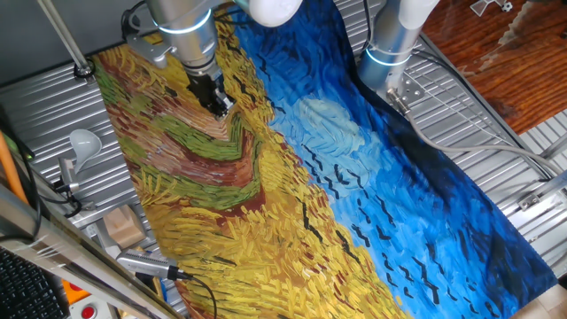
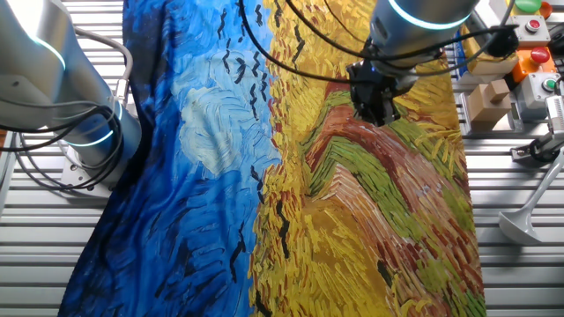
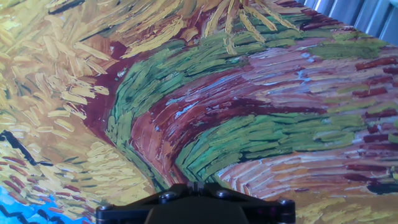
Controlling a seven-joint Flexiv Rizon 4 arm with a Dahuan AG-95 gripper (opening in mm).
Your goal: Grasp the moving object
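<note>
My gripper (image 1: 220, 103) hangs low over the painted cloth (image 1: 292, 195), above its green and brown swirl. It also shows in the other fixed view (image 2: 376, 107). In the hand view only its dark body and the fingertips (image 3: 196, 185) show at the bottom edge, pressed together with no gap. The pink and yellow toy shows in no view. I cannot tell whether it lies under the gripper or between the fingers. The yellow marks around the gripper are brushstrokes of the cloth.
A second arm's base (image 1: 390, 53) stands at the cloth's blue edge, also seen in the other fixed view (image 2: 84, 132). A wooden block (image 1: 124, 226), a white scoop (image 1: 84, 142) and a button box (image 2: 539, 62) lie on the ribbed metal table beside the yellow edge.
</note>
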